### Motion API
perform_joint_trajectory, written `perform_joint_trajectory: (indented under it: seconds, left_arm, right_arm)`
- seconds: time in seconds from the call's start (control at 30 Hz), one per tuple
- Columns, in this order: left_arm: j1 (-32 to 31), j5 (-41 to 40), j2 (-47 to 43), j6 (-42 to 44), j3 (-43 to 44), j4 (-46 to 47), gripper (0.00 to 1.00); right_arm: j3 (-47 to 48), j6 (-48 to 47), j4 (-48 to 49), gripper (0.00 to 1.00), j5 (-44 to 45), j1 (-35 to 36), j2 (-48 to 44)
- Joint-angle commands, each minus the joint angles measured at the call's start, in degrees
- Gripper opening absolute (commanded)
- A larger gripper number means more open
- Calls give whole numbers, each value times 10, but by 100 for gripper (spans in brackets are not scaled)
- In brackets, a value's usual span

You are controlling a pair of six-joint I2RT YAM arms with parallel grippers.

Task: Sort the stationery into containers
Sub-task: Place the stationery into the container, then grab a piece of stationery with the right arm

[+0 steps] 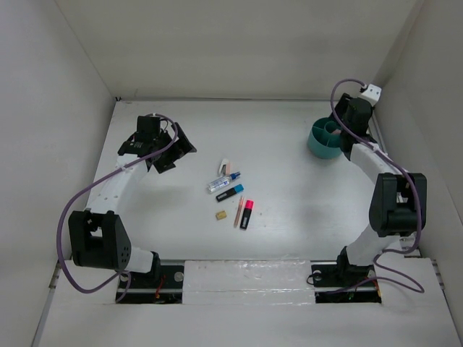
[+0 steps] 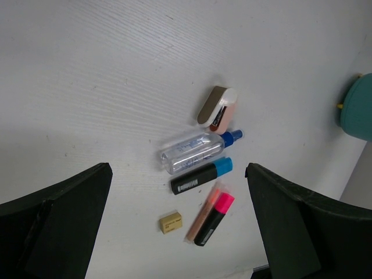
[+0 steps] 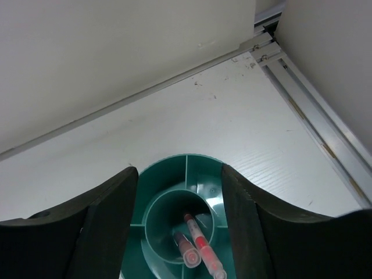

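Observation:
The stationery lies in a cluster mid-table: a white eraser [image 1: 224,165] [image 2: 218,107], a clear blue-capped tube [image 1: 221,182] [image 2: 192,152], a blue-capped highlighter [image 1: 230,192] [image 2: 200,176], a pink-capped highlighter [image 1: 246,214] [image 2: 214,218], a thin pink pen [image 1: 239,210] [image 2: 202,216] and a tan block [image 1: 221,215] [image 2: 170,222]. My left gripper [image 1: 168,148] [image 2: 179,197] hangs open to their left, holding nothing. The teal cup [image 1: 323,139] [image 3: 174,171] stands at the far right. My right gripper [image 1: 341,129] [image 3: 179,192] is open directly above it. Two pink pens [image 3: 200,247] lean in its round middle compartment.
White walls close in the table on the left, back and right. A metal rail [image 3: 314,122] runs along the right wall just beyond the cup. The cup's edge [image 2: 359,107] shows at the right of the left wrist view.

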Motion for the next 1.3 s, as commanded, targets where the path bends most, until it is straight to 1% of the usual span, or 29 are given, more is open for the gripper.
perform_joint_trajectory:
  seconds: [0.0, 0.03, 0.07, 0.1, 0.17, 0.2, 0.27, 0.3, 0.33, 0.37, 0.4, 0.43, 0.47, 0.5, 0.53, 0.6, 0.63, 0.67, 0.73, 0.77, 0.87, 0.9, 0.97, 1.03, 1.1, 1.13, 1.17, 1.27]
  left_arm:
    - [0, 3, -9, 7, -4, 12, 100]
    - [0, -4, -9, 7, 1, 12, 100]
    - [0, -9, -9, 7, 1, 12, 100]
    - [0, -9, -9, 7, 1, 6, 100]
    - [0, -14, -3, 7, 17, -1, 100]
    - [0, -19, -3, 7, 22, -8, 100]
    - [0, -26, 3, 7, 37, -17, 100]
    - [0, -34, 3, 7, 43, -26, 100]
    - [0, -40, 3, 7, 49, -26, 100]
    - [0, -54, 3, 1, 62, -36, 100]
    - [0, -65, 3, -4, 69, -43, 100]
    - [0, -75, 3, -4, 76, -57, 100]
    - [0, -86, 3, -4, 85, -65, 100]
    - [0, -109, 3, -11, 103, -74, 100]
    - [0, -119, 3, -17, 113, -91, 100]
    - [0, -146, 3, -22, 137, -106, 100]
    - [0, -154, 3, -29, 143, -119, 100]
    - [0, -169, 3, -29, 150, -124, 100]
    - [0, -184, -4, -37, 159, -135, 100]
    - [0, -190, -4, -45, 166, -140, 100]
    - [0, -207, -19, -51, 172, -148, 100]
    - [0, -207, -26, -51, 172, -148, 100]
    - [0, -216, -34, -58, 167, -153, 100]
    - [0, -221, -41, -58, 167, -153, 100]
    - [0, -222, -48, -58, 150, -153, 100]
    - [0, -222, -54, -58, 143, -153, 100]
    - [0, -222, -54, -58, 136, -148, 100]
    - [0, -209, -76, -58, 92, -134, 100]
  right_arm:
    - [31, -21, 0, 66, 6, 24, -49]
    - [39, -28, -5, 72, 22, 33, -54]
    - [48, -36, -11, 92, 35, 55, -60]
    - [68, -53, -17, 100, 47, 66, -73]
    - [95, -69, -47, 100, 72, 87, -87]
    - [125, -75, -61, 100, 84, 107, -92]
    - [165, -75, -126, 100, 106, 127, -101]
    - [185, -75, -153, 100, 106, 145, -108]
    - [225, -75, -182, 100, 106, 155, -116]
    - [243, -69, -229, 100, 106, 164, -121]
    - [256, -58, -248, 100, 100, 175, -127]
    - [275, -52, -264, 100, 77, 190, -136]
    - [275, -52, -286, 100, 42, 190, -156]
    - [281, -52, -286, 100, -31, 197, -167]
    - [287, -45, -296, 100, -55, 206, -176]
    - [306, -30, -342, 100, -79, 223, -182]
    - [338, -24, -370, 100, -87, 247, -175]
    - [351, -24, -424, 100, -88, 260, -157]
    - [365, -24, -469, 100, -93, 290, -139]
    - [365, -24, -486, 100, -99, 321, -133]
    - [316, 5, -502, 100, -99, 372, -127]
    - [280, 14, -502, 100, -99, 381, -127]
    - [247, 45, -485, 100, -120, 391, -127]
    - [220, 65, -485, 100, -114, 412, -117]
    - [220, 78, -497, 100, -108, 427, -97]
    - [225, 78, -508, 100, -101, 445, -84]
    - [225, 84, -526, 100, -94, 454, -58]
    - [237, 84, -545, 100, -75, 486, -14]
